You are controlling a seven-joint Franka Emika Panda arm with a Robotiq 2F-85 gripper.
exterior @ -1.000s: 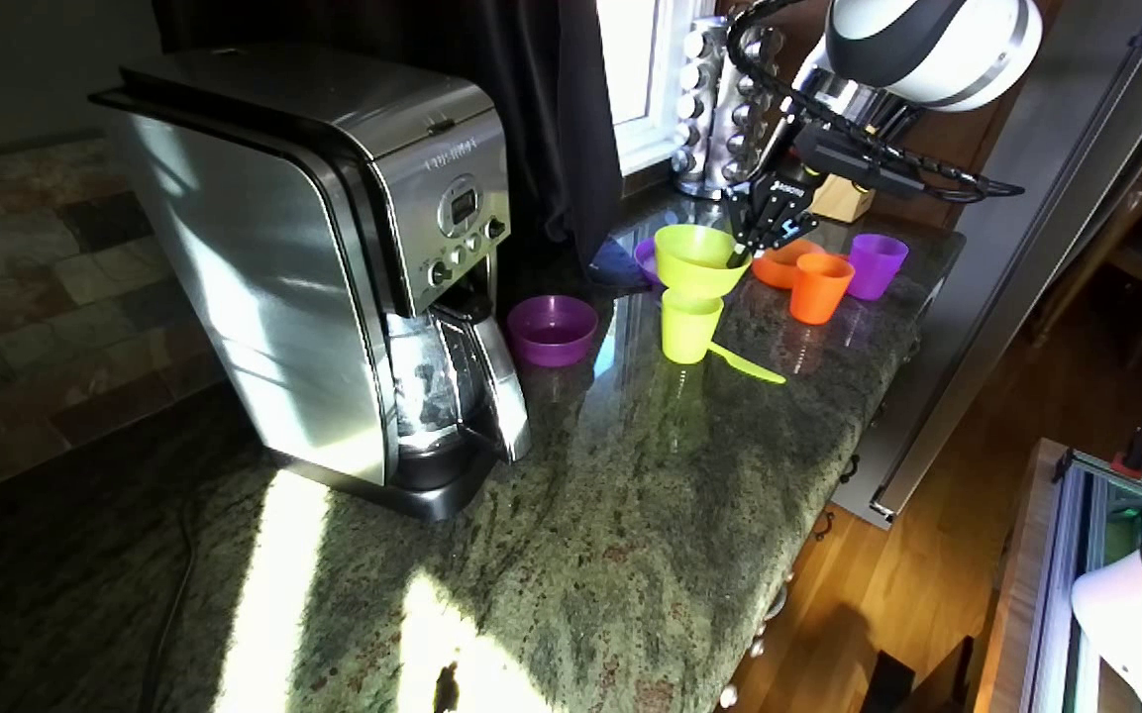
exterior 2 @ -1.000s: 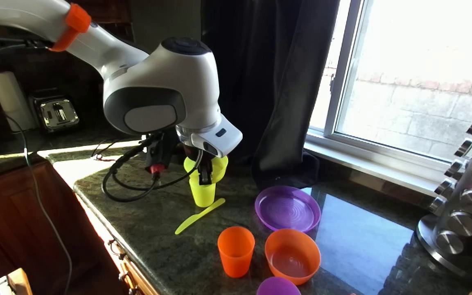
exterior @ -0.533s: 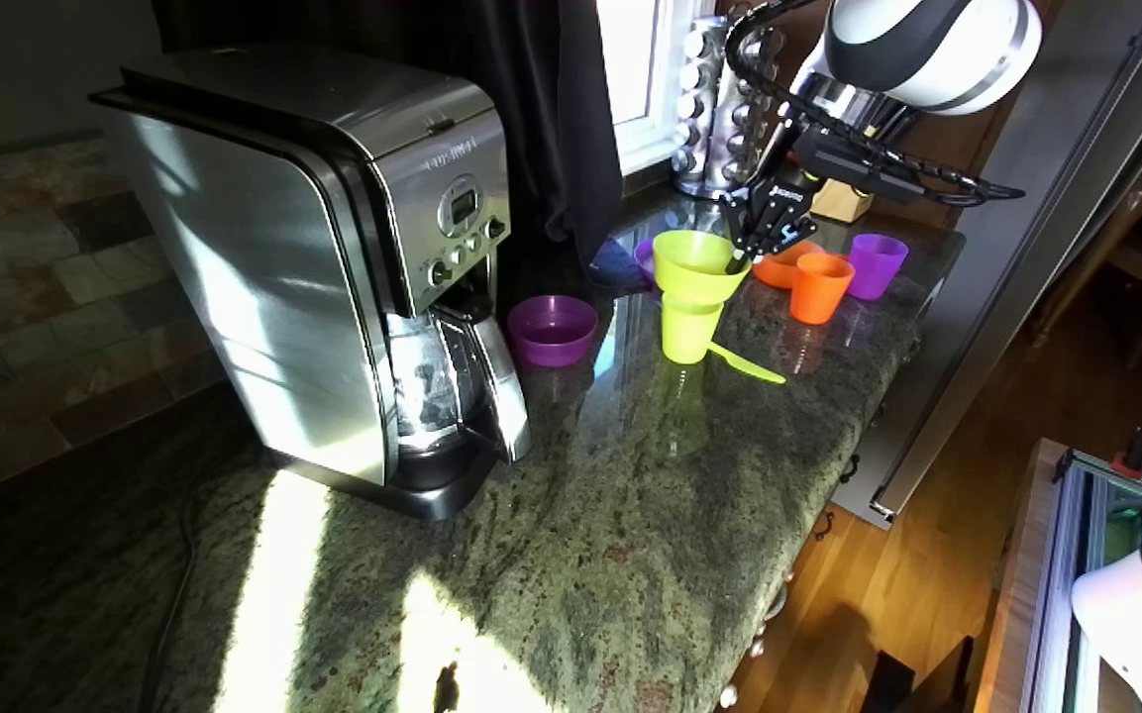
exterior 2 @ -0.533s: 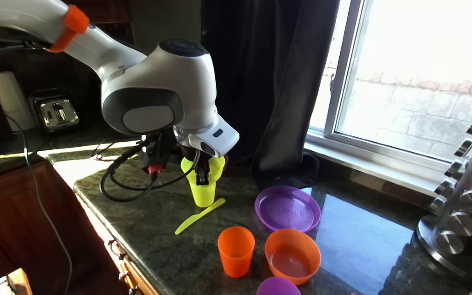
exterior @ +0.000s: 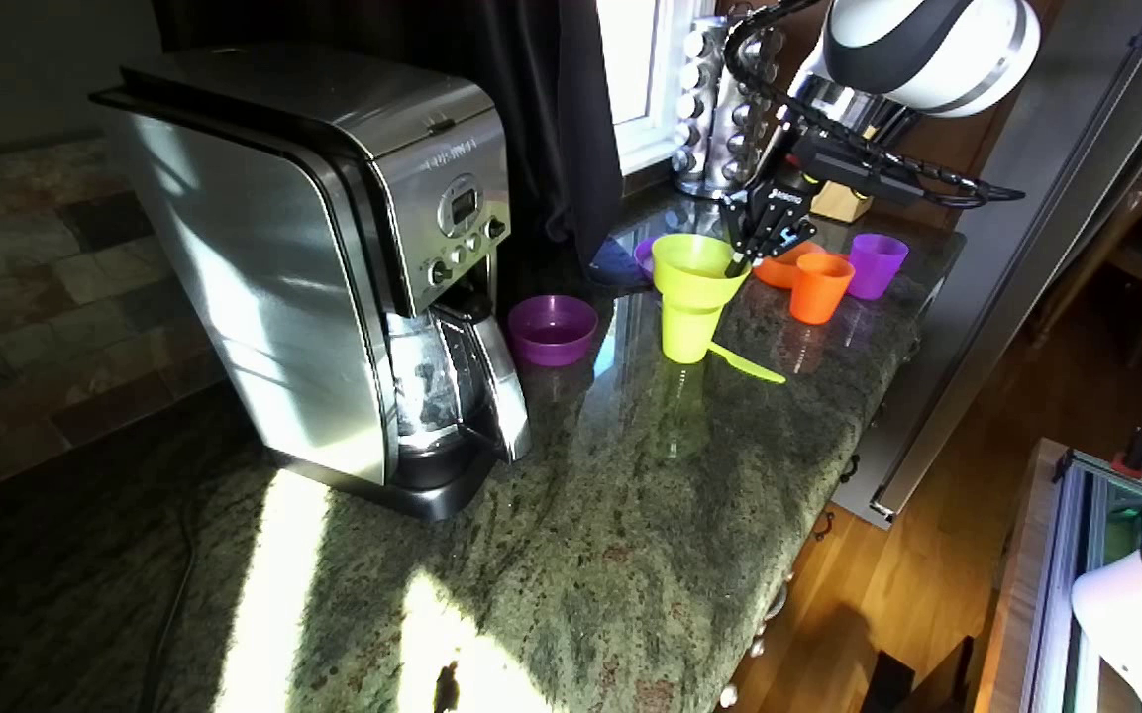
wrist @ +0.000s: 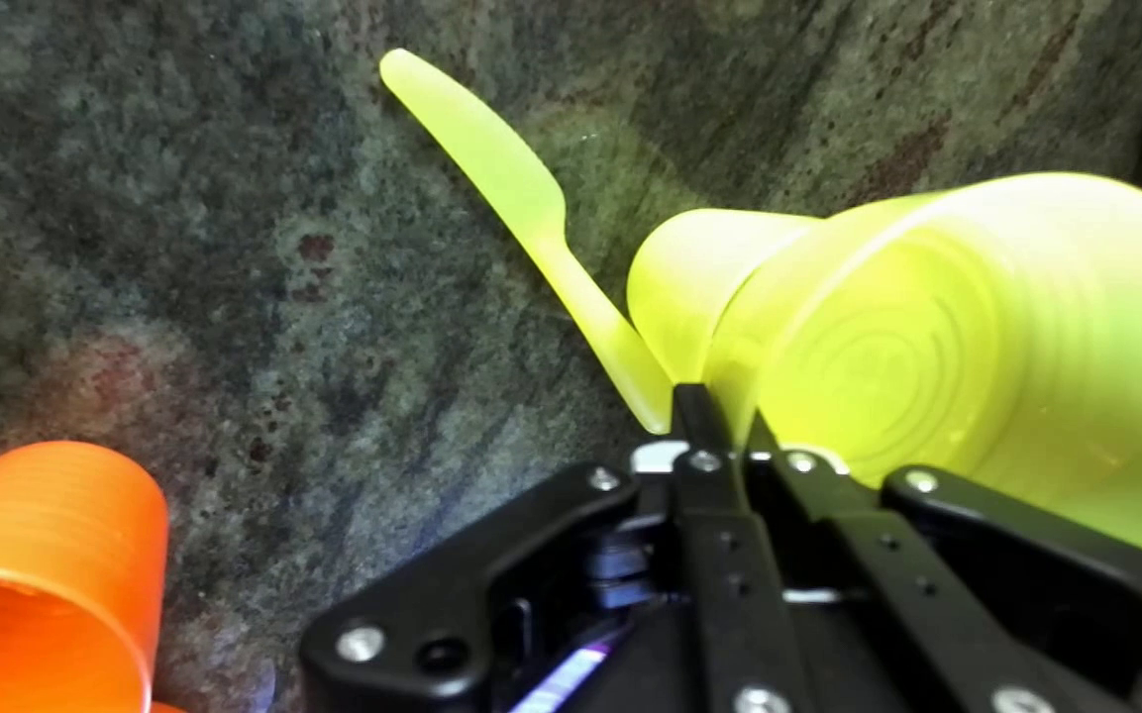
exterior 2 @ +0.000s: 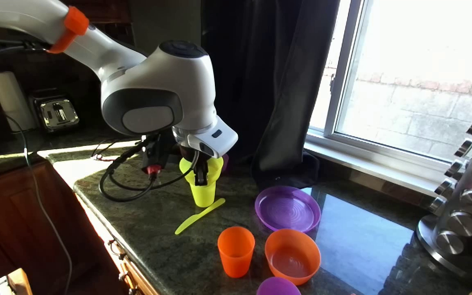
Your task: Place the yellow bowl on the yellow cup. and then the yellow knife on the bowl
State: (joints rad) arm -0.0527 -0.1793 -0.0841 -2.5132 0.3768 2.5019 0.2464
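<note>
The yellow cup (exterior: 686, 339) stands upright on the counter in both exterior views (exterior 2: 204, 196). The yellow bowl (exterior: 693, 269) is on the cup's mouth, its base meeting the cup's rim; it is large in the wrist view (wrist: 1056, 347). My gripper (wrist: 726, 411) is shut on the bowl's near wall, one finger inside and one outside. The gripper also shows in both exterior views (exterior: 737, 259) (exterior 2: 201, 179). The yellow knife (exterior 2: 199, 216) lies flat on the counter beside the cup's foot; its handle end nears my outer finger in the wrist view (wrist: 511, 183).
An orange cup (exterior 2: 236, 250), an orange bowl (exterior 2: 293, 257), a purple plate (exterior 2: 287, 209) and a purple cup (exterior: 878, 265) stand nearby. A purple bowl (exterior: 552, 332) and a coffee maker (exterior: 333, 267) stand on the cup's other side. A spice rack (exterior 2: 465, 213) is near the window.
My gripper has lowered the bowl and shifted it slightly, so the gap at the cup's rim has closed. The cup and knife have not moved.
</note>
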